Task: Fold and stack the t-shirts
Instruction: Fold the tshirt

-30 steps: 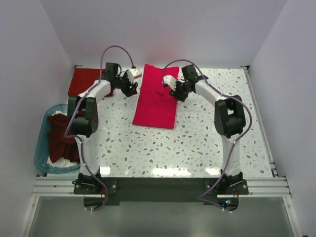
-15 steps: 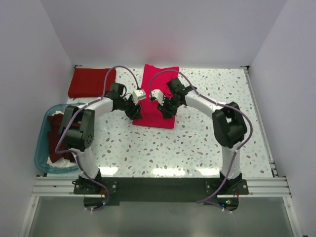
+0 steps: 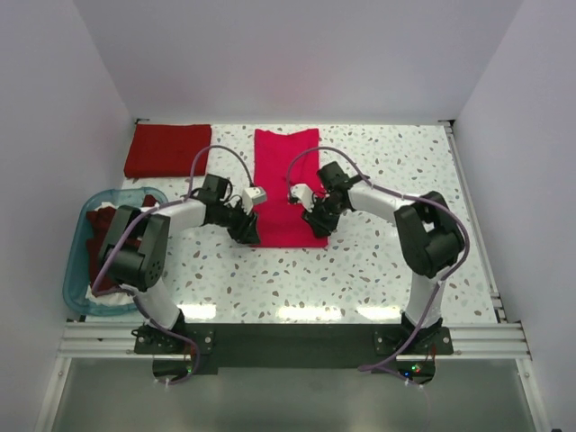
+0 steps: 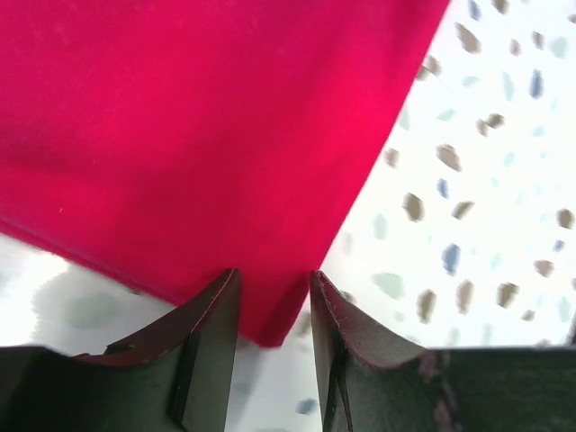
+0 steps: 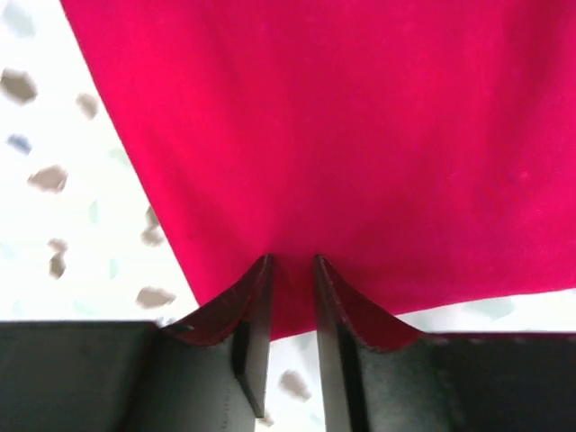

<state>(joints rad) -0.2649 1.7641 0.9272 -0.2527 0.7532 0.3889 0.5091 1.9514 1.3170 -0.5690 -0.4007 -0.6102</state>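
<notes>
At the shirt's point(image 3: 286, 180) lower corners, the right gripper point(image 5: 292, 265) stood slightly open over the hem. The left gripper point(image 4: 274, 283) stood narrowly parted around the corner, its grip unclear.

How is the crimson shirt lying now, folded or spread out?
Folded: the crimson shirt lies flat on the table as one long, narrow strip, with no sleeves showing.

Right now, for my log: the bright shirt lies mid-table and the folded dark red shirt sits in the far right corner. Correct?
No: top external view shows the folded dark red shirt in the far left corner. The bright shirt lies mid-table.
</notes>
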